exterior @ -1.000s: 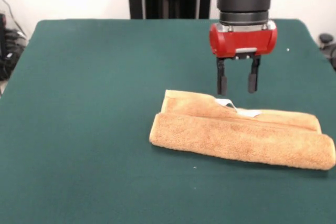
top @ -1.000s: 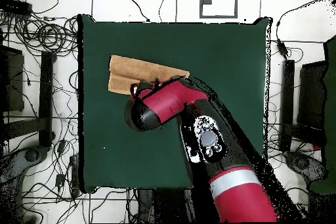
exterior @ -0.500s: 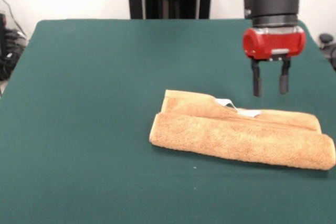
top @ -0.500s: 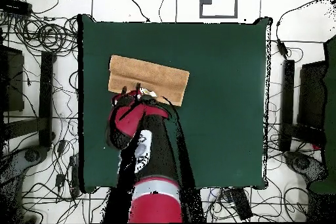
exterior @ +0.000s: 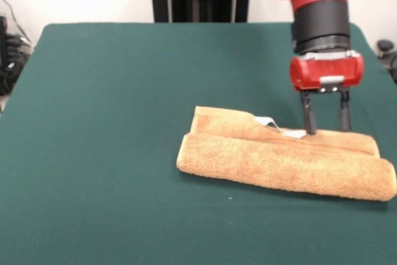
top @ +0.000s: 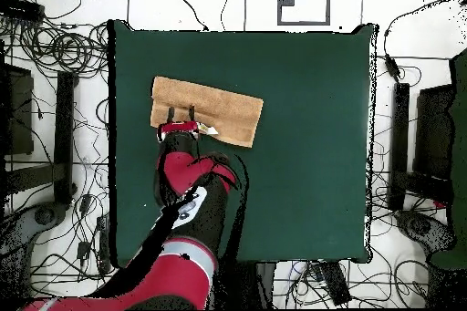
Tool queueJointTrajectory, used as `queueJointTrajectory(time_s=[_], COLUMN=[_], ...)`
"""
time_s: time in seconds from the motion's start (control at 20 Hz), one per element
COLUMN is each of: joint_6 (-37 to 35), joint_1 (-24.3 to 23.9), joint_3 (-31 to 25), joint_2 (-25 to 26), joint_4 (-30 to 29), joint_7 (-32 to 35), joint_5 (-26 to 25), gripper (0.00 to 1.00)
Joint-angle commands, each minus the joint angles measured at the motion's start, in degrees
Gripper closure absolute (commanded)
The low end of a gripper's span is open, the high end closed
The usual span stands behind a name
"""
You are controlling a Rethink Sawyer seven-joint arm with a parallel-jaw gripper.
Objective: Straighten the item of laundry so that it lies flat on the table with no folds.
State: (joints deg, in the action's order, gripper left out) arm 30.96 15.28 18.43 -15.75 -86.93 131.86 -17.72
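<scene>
The table (exterior: 124, 122) is a broad rectangle covered in dark green felt-like cloth; in the front view its near edge and both near corners are cut off by the picture, and in the overhead view the arm (top: 187, 225) hides a stretch running in from the edge at the robot's base. Most of its surface lies bare, with wide open room on every side of the cloth except the side edge nearest it.

The arm is red and black, with smooth rounded shells; only its lower wrist shows in the front view.

The towel (exterior: 285, 156) is orange-tan terry with a nubby pile, folded into a long narrow strip, the front fold rolled thick and rounded over a flatter layer behind. It lies close to one side edge of the table, about midway between the base-side edge and the opposite one, slightly aslant. A small white tag (exterior: 291, 132) peeks out at the towel's back edge, partly tucked under.

The gripper (exterior: 325, 115) hangs tilted over the towel's back layer, just beside the tag, its two thin dark fingers (exterior: 309, 116) spread apart and holding nothing. Their tips reach the cloth's back edge; whether they touch it cannot be told.
</scene>
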Motion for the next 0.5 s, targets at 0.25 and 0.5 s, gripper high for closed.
queueJointTrajectory(time_s=[0.25, 0.5], joint_6=[11.34, 11.32], joint_1=[-3.17, -3.91], joint_3=[3.22, 2.66], joint_2=[4.93, 4.42], joint_4=[-0.81, -2.62], joint_7=[2.71, 3.98], joint_5=[9.83, 9.62], gripper=[0.0, 0.0])
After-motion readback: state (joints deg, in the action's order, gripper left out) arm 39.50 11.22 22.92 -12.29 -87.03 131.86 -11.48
